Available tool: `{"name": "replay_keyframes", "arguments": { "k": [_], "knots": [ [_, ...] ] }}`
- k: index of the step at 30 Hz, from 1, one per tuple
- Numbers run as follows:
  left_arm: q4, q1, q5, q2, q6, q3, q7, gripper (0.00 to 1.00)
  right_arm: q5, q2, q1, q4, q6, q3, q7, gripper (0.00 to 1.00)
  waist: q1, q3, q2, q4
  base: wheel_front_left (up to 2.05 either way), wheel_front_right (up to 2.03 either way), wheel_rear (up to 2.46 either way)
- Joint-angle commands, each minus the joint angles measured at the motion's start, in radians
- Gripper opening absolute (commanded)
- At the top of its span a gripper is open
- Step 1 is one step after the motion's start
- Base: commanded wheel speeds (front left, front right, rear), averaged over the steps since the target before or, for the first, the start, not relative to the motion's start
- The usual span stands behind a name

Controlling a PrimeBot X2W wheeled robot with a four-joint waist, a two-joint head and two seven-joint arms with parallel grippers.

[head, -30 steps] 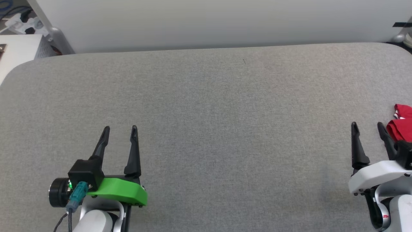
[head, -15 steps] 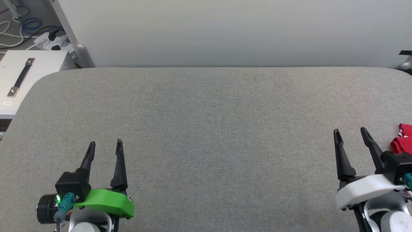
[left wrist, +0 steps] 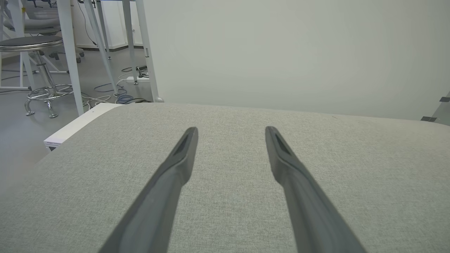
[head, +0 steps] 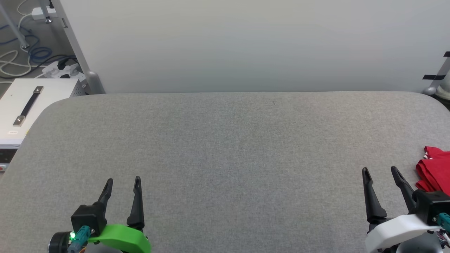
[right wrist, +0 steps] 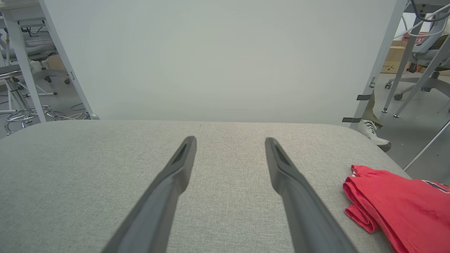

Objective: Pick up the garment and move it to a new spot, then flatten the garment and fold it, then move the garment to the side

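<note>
The garment point(head: 434, 174) is a red bundle, folded over on itself, lying at the right edge of the grey padded table point(head: 225, 147); a bit of striped trim shows at its top. The right wrist view has the garment point(right wrist: 397, 200) low on the right, just right of my fingers and apart from them. My right gripper point(head: 379, 170) stands open a short way left of the garment, nothing between its fingers. At the lower left my left gripper point(head: 123, 180) is open too and holds nothing, over bare table point(left wrist: 228, 182).
A white panel point(head: 246, 45) stands along the table's far edge. Left of the table sits a white box with a handle point(head: 28, 109), with cables and a power strip point(head: 59, 70) on the floor behind. A person's shoe point(right wrist: 374, 131) shows beyond the table's right corner.
The head camera has tilted up, so table, grippers and garment sit lower in the picture. Both grippers stay open and empty; the garment lies as before.
</note>
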Motion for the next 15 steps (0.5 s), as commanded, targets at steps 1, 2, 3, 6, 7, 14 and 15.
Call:
{"name": "replay_keyframes", "arguments": {
  "k": [1,2,3,6,7,14,15],
  "knots": [
    [0.005,0.016,-0.007,0.003,-0.008,0.000,-0.006,1.00,-0.002,0.007,0.013,-0.011,-0.001,0.001,0.004,1.00,0.0001,-0.007,0.0000,-0.005,0.00,0.00,0.00],
    [0.009,0.018,-0.010,0.003,-0.009,0.000,-0.006,1.00,-0.001,0.008,0.017,-0.016,-0.001,0.004,0.005,1.00,0.0001,-0.009,0.0000,-0.008,0.00,0.00,0.00],
    [0.013,0.019,-0.012,0.004,-0.010,-0.001,-0.005,1.00,0.000,0.009,0.020,-0.019,-0.001,0.006,0.008,1.00,0.0001,-0.011,0.0000,-0.010,0.00,0.00,0.00],
    [0.023,0.021,-0.019,0.003,-0.014,-0.002,-0.005,1.00,-0.003,0.011,0.029,-0.028,-0.001,0.011,0.014,1.00,0.0001,-0.015,0.0000,-0.016,0.00,0.00,0.00],
    [0.026,0.021,-0.021,0.003,-0.014,-0.002,-0.005,1.00,-0.002,0.011,0.030,-0.032,-0.001,0.013,0.014,1.00,0.0001,-0.015,0.0000,-0.018,0.00,0.00,0.00],
    [0.042,0.019,-0.030,0.003,-0.018,0.002,-0.005,1.00,-0.001,0.013,0.021,-0.037,-0.001,0.031,0.020,1.00,0.0001,-0.010,0.0000,-0.029,0.00,0.00,0.00],
    [0.045,0.017,-0.030,0.003,-0.018,0.002,-0.005,1.00,-0.001,0.013,0.019,-0.037,-0.001,0.032,0.020,1.00,0.0001,-0.010,0.0000,-0.029,0.00,0.00,0.00]
  ]
}}
